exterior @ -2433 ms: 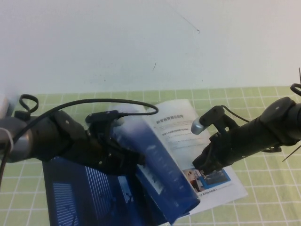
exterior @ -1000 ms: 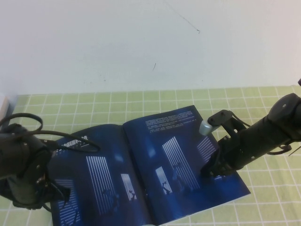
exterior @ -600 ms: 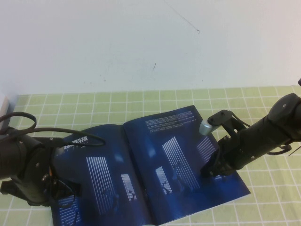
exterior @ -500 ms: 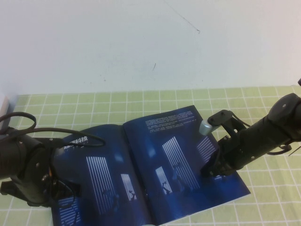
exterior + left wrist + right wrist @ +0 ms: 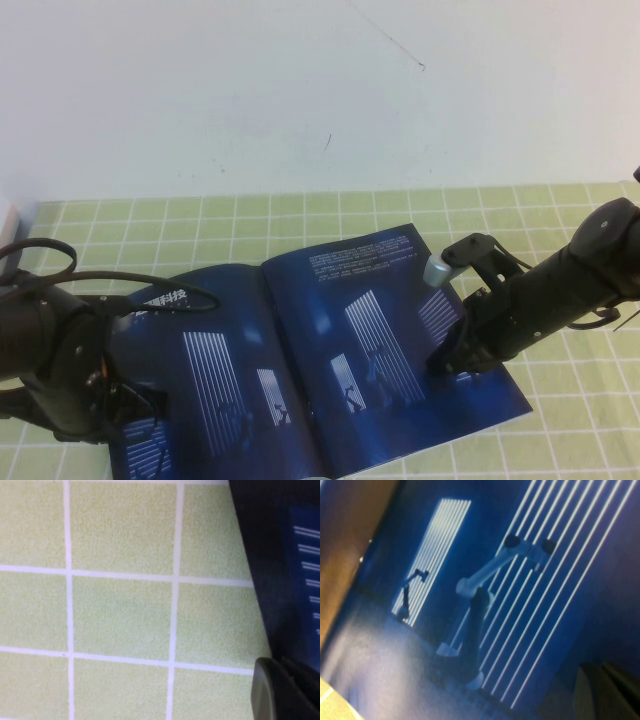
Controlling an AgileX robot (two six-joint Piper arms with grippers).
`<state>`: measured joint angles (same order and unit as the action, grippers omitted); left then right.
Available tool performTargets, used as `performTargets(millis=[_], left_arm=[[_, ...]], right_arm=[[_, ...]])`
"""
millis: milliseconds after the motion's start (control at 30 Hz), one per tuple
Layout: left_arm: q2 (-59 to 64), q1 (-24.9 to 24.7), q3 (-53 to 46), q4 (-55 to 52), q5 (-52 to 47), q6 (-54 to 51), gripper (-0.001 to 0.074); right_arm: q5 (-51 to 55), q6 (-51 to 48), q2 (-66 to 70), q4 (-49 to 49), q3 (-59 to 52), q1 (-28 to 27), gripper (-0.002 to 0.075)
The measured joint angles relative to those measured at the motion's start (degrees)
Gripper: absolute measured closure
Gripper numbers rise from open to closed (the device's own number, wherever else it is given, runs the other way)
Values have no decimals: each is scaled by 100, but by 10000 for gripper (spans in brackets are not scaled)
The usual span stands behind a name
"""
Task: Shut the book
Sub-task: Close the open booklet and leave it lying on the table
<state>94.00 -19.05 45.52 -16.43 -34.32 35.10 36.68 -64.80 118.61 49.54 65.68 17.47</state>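
**Book (image 5: pixel 330 370) lies splayed, spine between two grippers**
Left gripper (image 5: pixel 125 425) sits at its outer edge and right gripper (image 5: pixel 445 362) presses the other half. Neither grip can be told.

Book (image 5: pixel 340 370): glossy, smooth paper. Counter mat (image 5: pixel 300 212): matt, fine-grained. Left gripper (image 5: pixel 279 692) by book's left edge, right gripper (image 5: pixel 446 362) over right page: matt blk plastic.

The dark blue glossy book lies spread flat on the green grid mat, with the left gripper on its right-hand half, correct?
Not quite. The high view shows the right gripper on the right-hand half of the dark blue glossy book. The left gripper is by the book's left edge, over the green grid mat. The rest holds.
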Motion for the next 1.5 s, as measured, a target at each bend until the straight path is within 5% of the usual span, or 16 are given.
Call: performTargets(millis=[267,700,1200,1500], left_arm=[[0,450,0,41,-111,-190,739],[0,496,0,1824,466,-1829,739],[-12,496,0,44,43,-615,739],[-12,496,0,98,465,-449,739]], right_arm=[[2,41,0,0,0,0,728],[2,151,0,0,0,0,728],[2,214,10,0,3,0,728],[2,227,10,0,3,0,728]])
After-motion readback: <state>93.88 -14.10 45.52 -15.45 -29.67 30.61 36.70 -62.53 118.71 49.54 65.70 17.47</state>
